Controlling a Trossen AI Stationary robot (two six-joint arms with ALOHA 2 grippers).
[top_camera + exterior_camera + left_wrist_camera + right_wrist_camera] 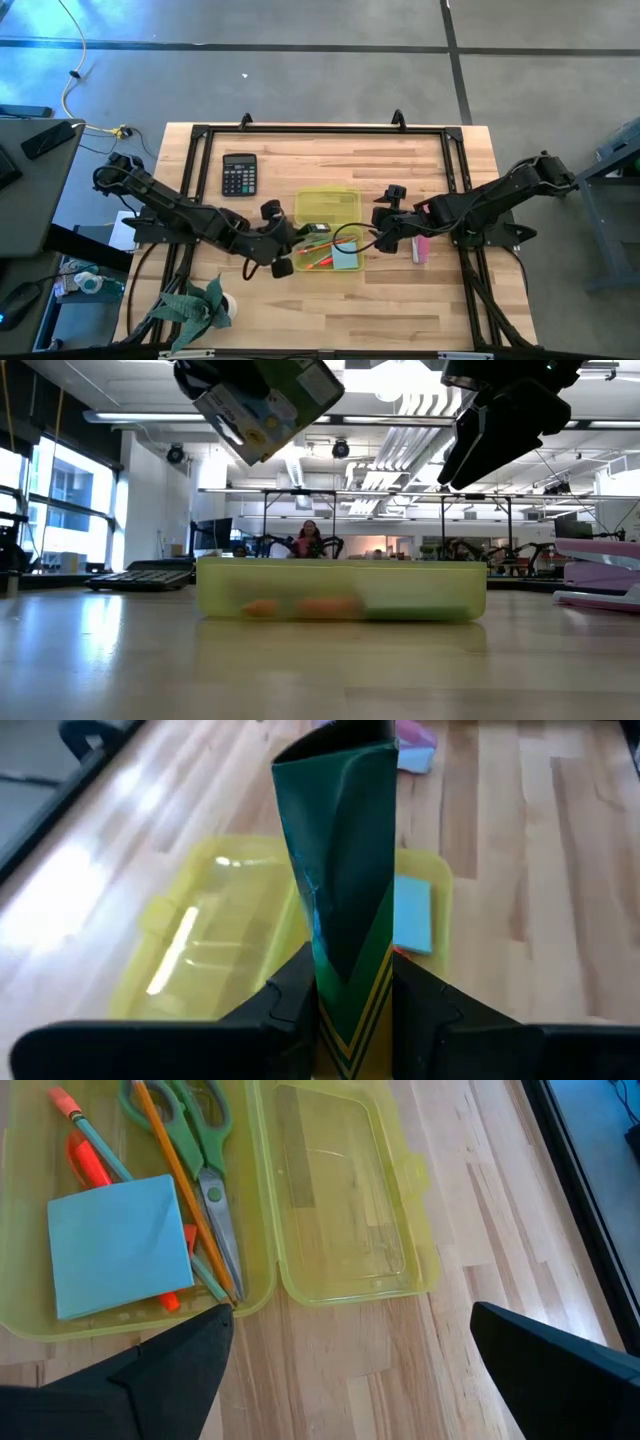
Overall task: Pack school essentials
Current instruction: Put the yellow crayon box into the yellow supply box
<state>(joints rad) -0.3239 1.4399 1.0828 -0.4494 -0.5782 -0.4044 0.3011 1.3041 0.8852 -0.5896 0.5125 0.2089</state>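
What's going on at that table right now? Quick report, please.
Left tool shut on green pack, held above the open yellow case. Right tool open, empty, beside the case. Scissors, pencils, blue notepad already inside. Nothing blocking.

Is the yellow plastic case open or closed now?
Open. The case lies spread flat, its empty lid beside the tray holding the sticky-note pad and scissors.

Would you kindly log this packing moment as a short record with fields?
Case: yellow-green case open flat on table
Inside: blue sticky-note pad, scissors, pencils, red marker
Left tool: shut on green-yellow pack, above the case
Right tool: open, empty, beside the case
Nearby: calculator
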